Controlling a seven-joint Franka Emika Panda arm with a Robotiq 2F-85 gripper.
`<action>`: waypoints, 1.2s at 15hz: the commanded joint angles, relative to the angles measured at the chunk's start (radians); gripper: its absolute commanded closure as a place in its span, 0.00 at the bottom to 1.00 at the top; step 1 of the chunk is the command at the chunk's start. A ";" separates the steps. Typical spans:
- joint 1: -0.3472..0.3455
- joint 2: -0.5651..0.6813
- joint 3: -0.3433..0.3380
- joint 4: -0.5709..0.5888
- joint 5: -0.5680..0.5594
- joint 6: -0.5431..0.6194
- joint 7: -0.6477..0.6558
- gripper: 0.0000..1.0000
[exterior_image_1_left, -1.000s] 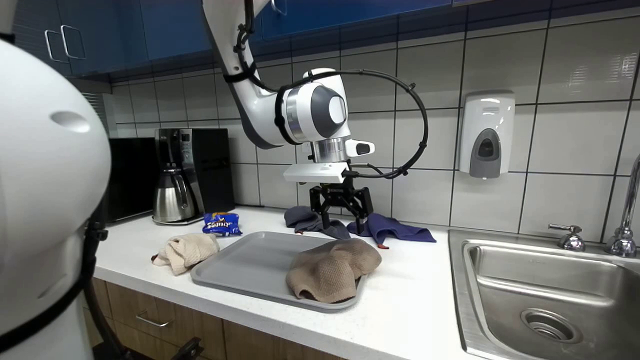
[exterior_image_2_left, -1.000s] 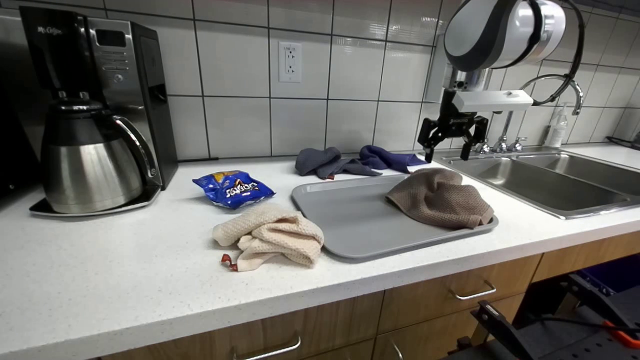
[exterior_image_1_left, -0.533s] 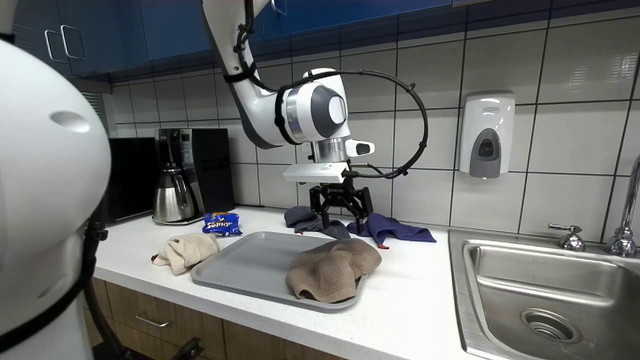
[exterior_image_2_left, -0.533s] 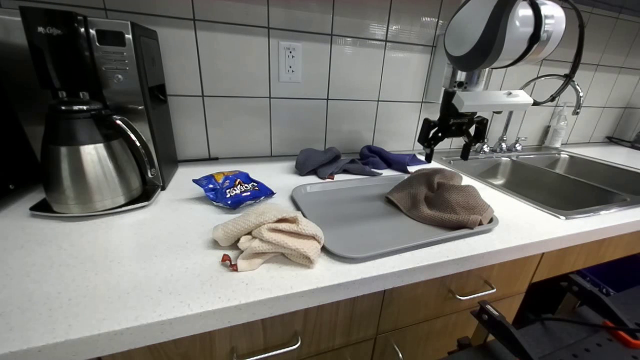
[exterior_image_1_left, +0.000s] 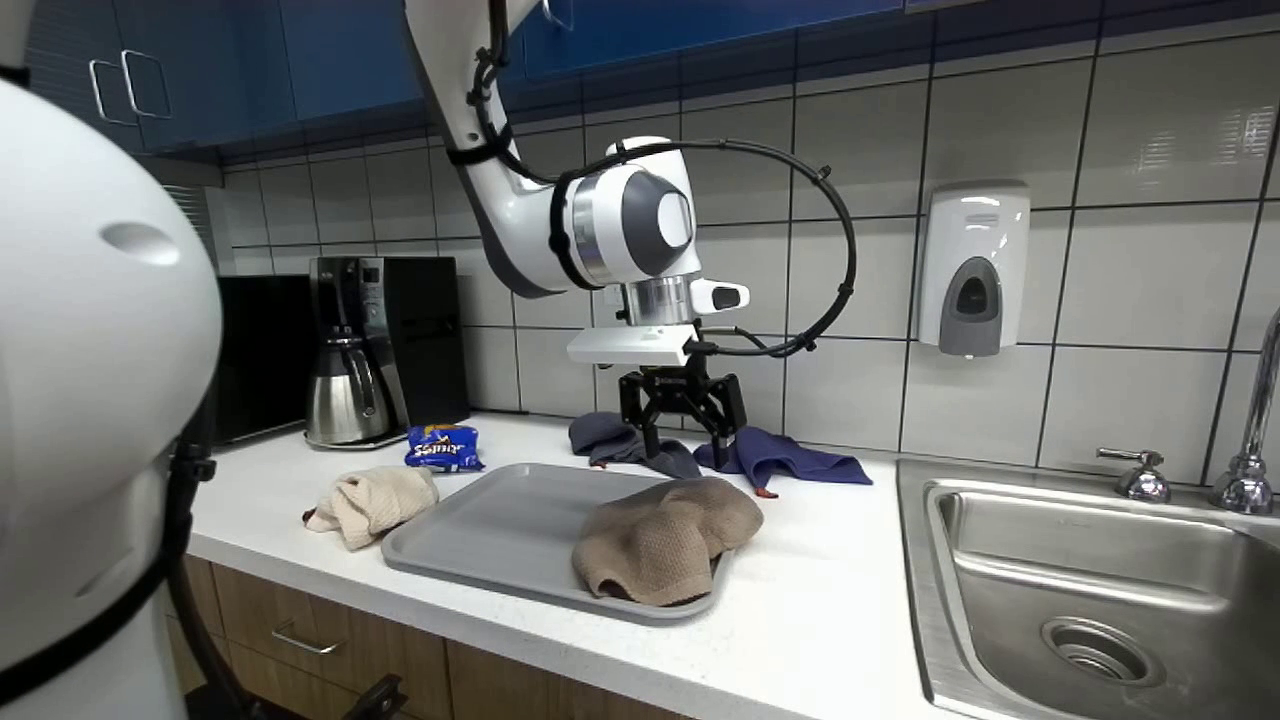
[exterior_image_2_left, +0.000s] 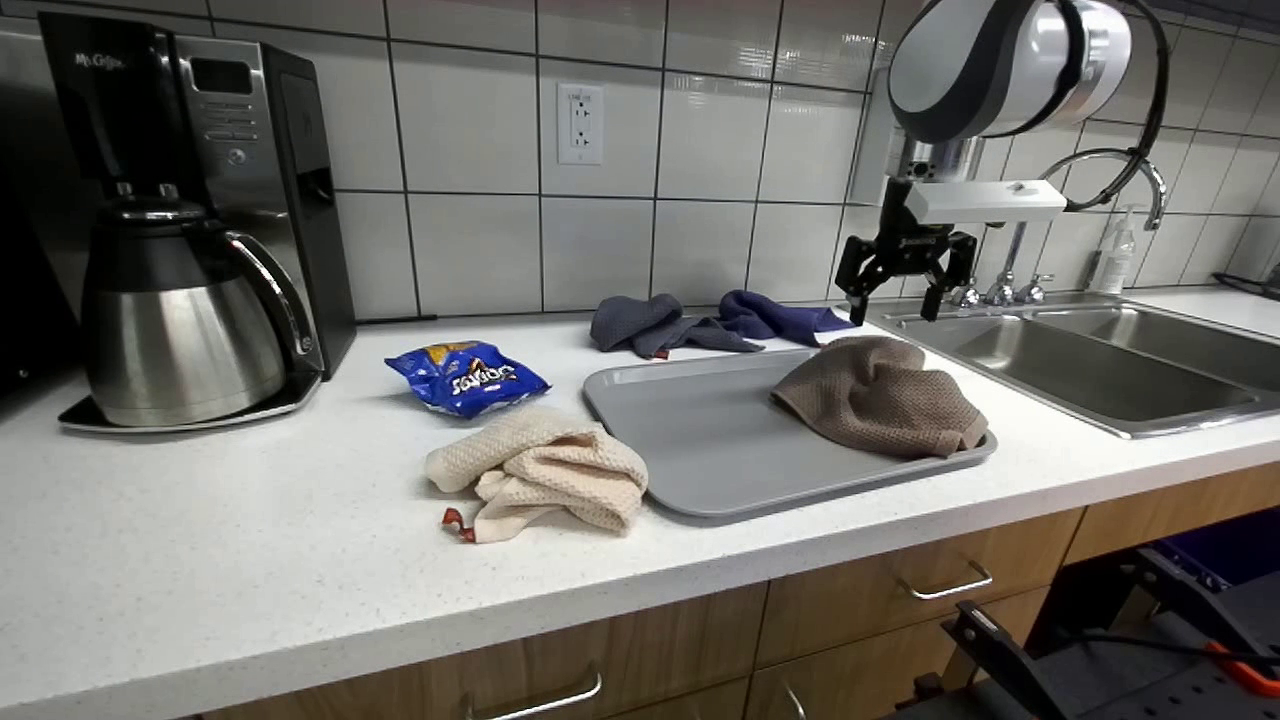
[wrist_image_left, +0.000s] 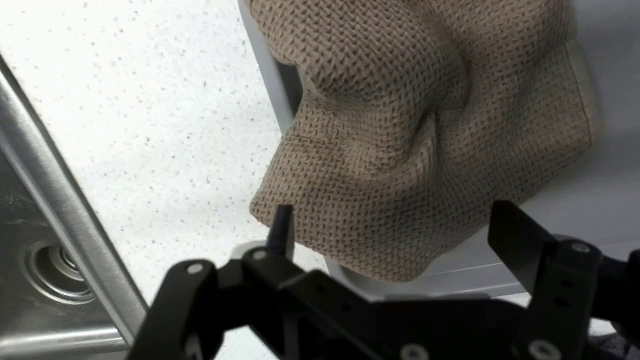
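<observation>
My gripper (exterior_image_1_left: 686, 455) hangs open above the counter, with nothing between its fingers. Below it a rumpled brown waffle-weave cloth (exterior_image_2_left: 875, 395) lies on the sink-side end of a grey tray (exterior_image_2_left: 700, 430). In the wrist view the brown cloth (wrist_image_left: 400, 150) fills the middle, and one corner laps over the tray's rim. Both fingertips stand apart over it, and a gap to the cloth shows in both exterior views. A beige cloth (exterior_image_2_left: 560, 475) with a red tag is bunched at the tray's opposite end. Behind the tray lie a dark grey cloth (exterior_image_2_left: 645, 325) and a navy cloth (exterior_image_2_left: 770, 315).
A blue snack bag (exterior_image_2_left: 470, 378) lies behind the beige cloth. Farther along stands a coffee maker (exterior_image_2_left: 290, 180) with a steel carafe (exterior_image_2_left: 185, 340). The metal sink (exterior_image_1_left: 918, 580) is set into the counter past the tray. A soap dispenser (exterior_image_1_left: 975, 270) hangs on the tiled wall.
</observation>
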 joint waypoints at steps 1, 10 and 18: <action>-0.012 0.002 0.008 0.004 0.011 0.000 -0.016 0.00; -0.020 0.030 0.016 0.035 0.081 0.018 -0.046 0.00; -0.028 0.123 0.011 0.149 0.151 0.022 -0.053 0.00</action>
